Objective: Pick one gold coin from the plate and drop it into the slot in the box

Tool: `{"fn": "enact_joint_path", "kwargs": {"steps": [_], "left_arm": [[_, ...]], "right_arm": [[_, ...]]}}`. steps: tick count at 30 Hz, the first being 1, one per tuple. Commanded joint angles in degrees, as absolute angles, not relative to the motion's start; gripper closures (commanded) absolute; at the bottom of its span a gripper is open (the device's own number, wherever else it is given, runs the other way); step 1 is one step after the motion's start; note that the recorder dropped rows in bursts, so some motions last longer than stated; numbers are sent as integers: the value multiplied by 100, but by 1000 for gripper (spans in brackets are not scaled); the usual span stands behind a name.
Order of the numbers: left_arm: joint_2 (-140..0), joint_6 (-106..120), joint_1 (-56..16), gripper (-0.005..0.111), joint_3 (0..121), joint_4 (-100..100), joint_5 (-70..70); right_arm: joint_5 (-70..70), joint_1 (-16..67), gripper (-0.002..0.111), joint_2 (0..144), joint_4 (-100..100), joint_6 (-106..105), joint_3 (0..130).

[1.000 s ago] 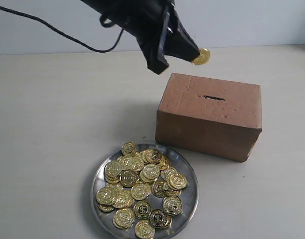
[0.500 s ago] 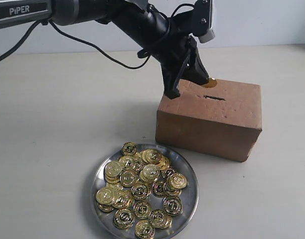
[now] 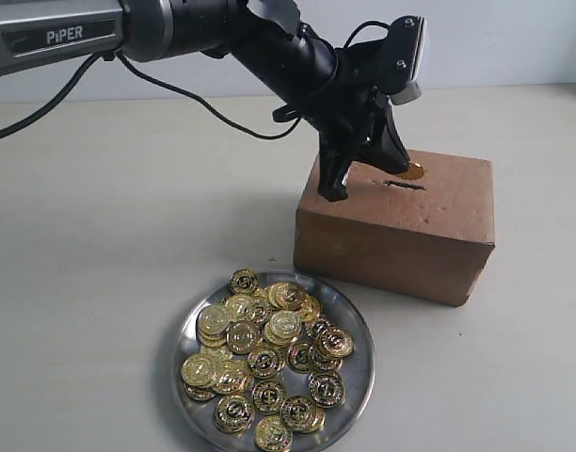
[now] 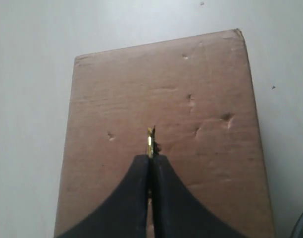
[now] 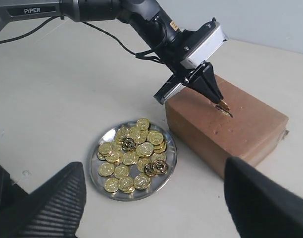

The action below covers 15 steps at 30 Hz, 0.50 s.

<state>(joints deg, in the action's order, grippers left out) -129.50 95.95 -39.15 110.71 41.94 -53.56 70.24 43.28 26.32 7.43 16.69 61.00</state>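
Already the pick looks done: the black left tool (image 3: 406,169) is pinched shut on one small round gold coin (image 3: 415,171), held edge-on right at the short dark slot (image 3: 404,185) in the top of the rectangular brown cardboard box (image 3: 392,235), so only the release seems left. Its arm slants down from the far left over the box, while the right tool (image 5: 151,166) gapes wide and empty. The round shiny silver metal plate (image 3: 359,325) of coins sits on the pale worktop (image 3: 100,235), nearer than the box.

Black arm (image 3: 279,47) with silver link (image 3: 53,38) lettered PIPER, loose black cable (image 3: 194,99), white camera (image 3: 412,52), tapered black claw (image 3: 404,167).
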Motion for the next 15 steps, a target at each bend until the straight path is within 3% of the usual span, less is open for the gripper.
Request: {"fn": "enact_joint_path", "kwargs": {"steps": [1,8,12,15], "left_arm": [[-13121,9581,-3935,107,11117,4238,-5324],[-13233,9515,-3935,106,11121,4238,-5218],[-13233,9515,-3935,77,11121,4238,-5192],[-13233,9388,-3935,71,11121,4238,-5173]], "right_arm": [[6996,4323,36,2605,746,1650,6088],[6996,4323,36,2605,709,1493,6088],[6996,4323,36,2605,709,1493,6088],[6996,4323,36,2605,709,1464,6088]]}}
